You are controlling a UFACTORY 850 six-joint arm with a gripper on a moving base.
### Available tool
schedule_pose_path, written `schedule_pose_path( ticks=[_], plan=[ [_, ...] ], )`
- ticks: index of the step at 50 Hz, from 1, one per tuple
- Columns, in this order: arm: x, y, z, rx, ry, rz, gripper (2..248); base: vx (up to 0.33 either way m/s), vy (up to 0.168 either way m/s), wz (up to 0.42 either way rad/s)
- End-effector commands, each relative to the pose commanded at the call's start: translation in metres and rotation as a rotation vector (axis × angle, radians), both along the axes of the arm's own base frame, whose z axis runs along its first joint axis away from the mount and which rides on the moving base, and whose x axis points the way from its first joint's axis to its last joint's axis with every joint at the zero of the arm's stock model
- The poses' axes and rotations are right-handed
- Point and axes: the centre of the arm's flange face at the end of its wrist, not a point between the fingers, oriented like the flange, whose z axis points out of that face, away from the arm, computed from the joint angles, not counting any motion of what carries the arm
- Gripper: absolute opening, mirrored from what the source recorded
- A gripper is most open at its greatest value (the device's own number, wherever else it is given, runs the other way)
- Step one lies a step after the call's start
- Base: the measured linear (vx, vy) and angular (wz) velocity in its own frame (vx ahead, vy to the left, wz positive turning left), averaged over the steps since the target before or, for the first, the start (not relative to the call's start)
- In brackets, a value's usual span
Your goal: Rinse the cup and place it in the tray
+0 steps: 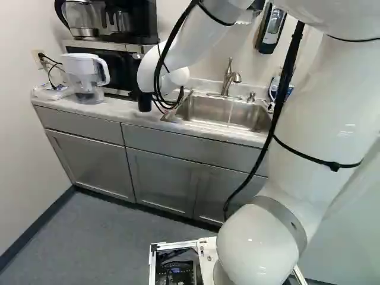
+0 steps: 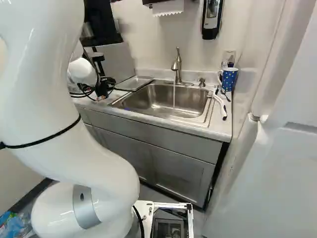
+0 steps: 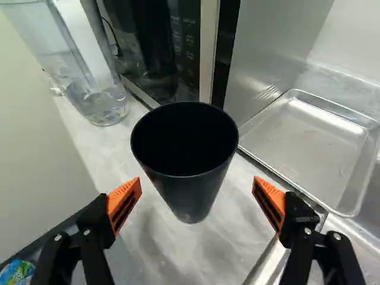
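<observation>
The black cup (image 3: 193, 190) stands upright on the countertop (image 3: 160, 246), mouth up, near the counter's near edge and left of the sink. The gripper (image 2: 102, 90) is spread wide, its orange pads (image 3: 124, 200) well apart and touching nothing; the cup is ahead of the gap between them. To the right of the cup, and apart from it, the shallow metal tray (image 3: 306, 139) lies between the microwave's side and the sink. The microwave (image 1: 113, 65) is on the far side of the cup, and a clear water-filter pitcher (image 1: 87, 71) with a white handle stands farther left. A coffee maker (image 1: 132, 21) sits on top of the microwave. Right of the tray, the stainless sink (image 2: 158, 101) is set into the counter; a thin stream of water (image 2: 174, 95) falls into it from the faucet (image 2: 177, 65) at its far side. The soap pump (image 2: 201, 82) is just right of the faucet. A white-handled brush (image 2: 218, 103) lies at the sink's right side, and a blue patterned mug (image 2: 229, 79) is beyond it, at the far right. A soap dispenser (image 2: 212, 17) and paper towels (image 2: 168, 7) are above, at the far wall.
</observation>
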Motion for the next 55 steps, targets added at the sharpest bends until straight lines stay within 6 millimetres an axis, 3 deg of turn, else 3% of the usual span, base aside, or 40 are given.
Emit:
schedule_pose_path(
  ticks=[22, 55],
  plan=[
    [0.009, 0.005, -0.013, 0.044, -0.086, 0.000, 247, 0.000, 0.000, 0.000],
    [0.011, 0.008, -0.004, 0.091, -0.179, 0.004, 247, 0.000, 0.000, 0.000]
  ],
)
